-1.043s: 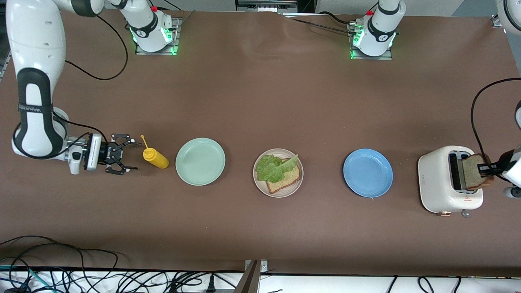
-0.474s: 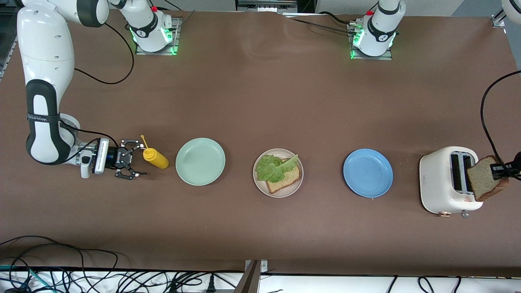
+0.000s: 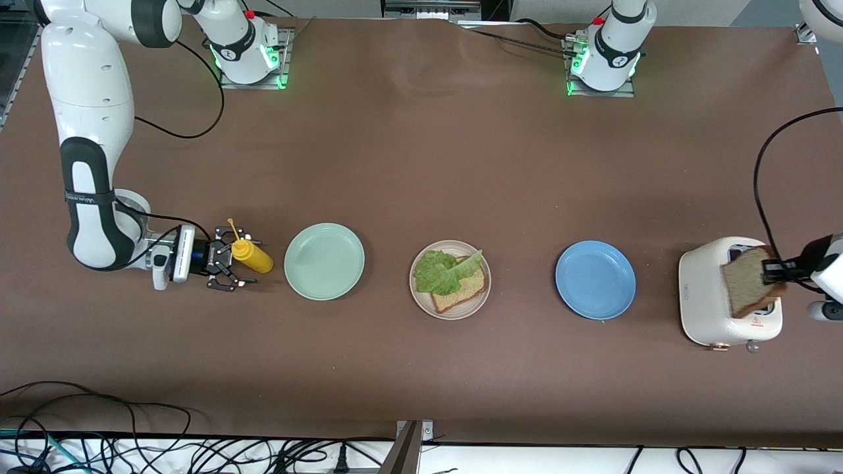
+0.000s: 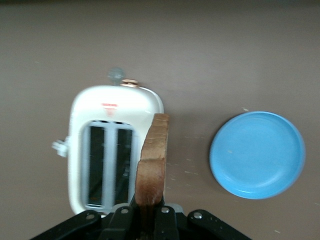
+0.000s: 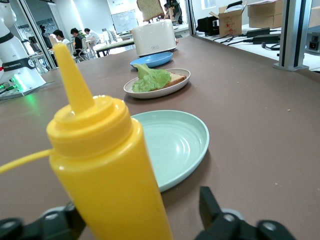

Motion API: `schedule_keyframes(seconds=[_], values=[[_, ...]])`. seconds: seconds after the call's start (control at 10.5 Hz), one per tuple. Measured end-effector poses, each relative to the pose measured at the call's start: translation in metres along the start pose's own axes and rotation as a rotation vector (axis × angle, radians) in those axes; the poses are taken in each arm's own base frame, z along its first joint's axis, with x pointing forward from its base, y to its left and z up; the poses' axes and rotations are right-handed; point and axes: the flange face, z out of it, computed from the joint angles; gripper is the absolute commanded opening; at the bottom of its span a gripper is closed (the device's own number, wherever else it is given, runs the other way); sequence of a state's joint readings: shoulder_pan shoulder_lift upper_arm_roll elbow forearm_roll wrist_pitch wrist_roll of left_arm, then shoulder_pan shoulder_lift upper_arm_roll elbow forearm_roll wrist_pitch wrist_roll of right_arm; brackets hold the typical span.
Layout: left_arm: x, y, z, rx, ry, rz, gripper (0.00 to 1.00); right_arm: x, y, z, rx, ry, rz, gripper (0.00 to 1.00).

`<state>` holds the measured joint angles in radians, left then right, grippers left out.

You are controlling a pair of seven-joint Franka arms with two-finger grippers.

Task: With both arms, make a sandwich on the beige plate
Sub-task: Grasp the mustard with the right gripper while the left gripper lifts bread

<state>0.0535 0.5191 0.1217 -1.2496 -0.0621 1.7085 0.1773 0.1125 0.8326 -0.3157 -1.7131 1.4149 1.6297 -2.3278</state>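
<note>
The beige plate [image 3: 479,301] sits mid-table with one brown bread slice [image 3: 464,289] on it and a green lettuce leaf [image 3: 442,271] on top. My left gripper [image 3: 777,270] is shut on a second bread slice [image 3: 749,288], holding it upright over the white toaster [image 3: 708,299]. The left wrist view shows that slice [image 4: 152,160] edge-on in the left gripper [image 4: 149,215] above the toaster [image 4: 80,150]. My right gripper [image 3: 230,266] is open, one finger on each side of a yellow squeeze bottle [image 3: 251,257]. The bottle [image 5: 105,170] fills the right wrist view, with a gap beside one finger [image 5: 215,210].
A mint-green plate [image 3: 324,261] lies between the bottle and the beige plate. A blue plate [image 3: 595,280] lies between the beige plate and the toaster. Cables run along the table edge nearest the camera.
The right gripper has slid toward the yellow bottle and now straddles it. The left gripper has carried the bread slice from beside the toaster to over it, toward the plates.
</note>
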Motion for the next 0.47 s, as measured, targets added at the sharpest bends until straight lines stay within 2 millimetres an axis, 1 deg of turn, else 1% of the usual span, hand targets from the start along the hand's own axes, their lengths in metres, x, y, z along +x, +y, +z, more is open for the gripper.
schedule_keyframes(seconds=[0.09, 0.19, 0.28, 0.38, 0.47], values=[[-0.001, 0.007, 0.002, -0.052, -0.015, -0.004, 0.00, 0.000, 0.000, 0.000, 0.000, 0.002, -0.001, 0.14], [-0.002, 0.016, 0.004, -0.097, -0.028, -0.011, 0.00, 0.001, 0.000, 0.000, 0.000, 0.003, -0.001, 0.06], [-0.003, 0.026, 0.006, -0.128, -0.050, -0.020, 0.00, 0.001, 0.000, 0.000, -0.001, 0.003, -0.001, 0.04], [-0.005, 0.036, 0.009, -0.146, -0.074, -0.020, 0.00, 0.001, 0.001, 0.000, -0.001, 0.003, -0.002, 0.00], [-0.005, 0.049, 0.011, -0.159, -0.092, -0.017, 0.00, 0.002, 0.001, 0.000, -0.001, 0.003, -0.003, 0.00]])
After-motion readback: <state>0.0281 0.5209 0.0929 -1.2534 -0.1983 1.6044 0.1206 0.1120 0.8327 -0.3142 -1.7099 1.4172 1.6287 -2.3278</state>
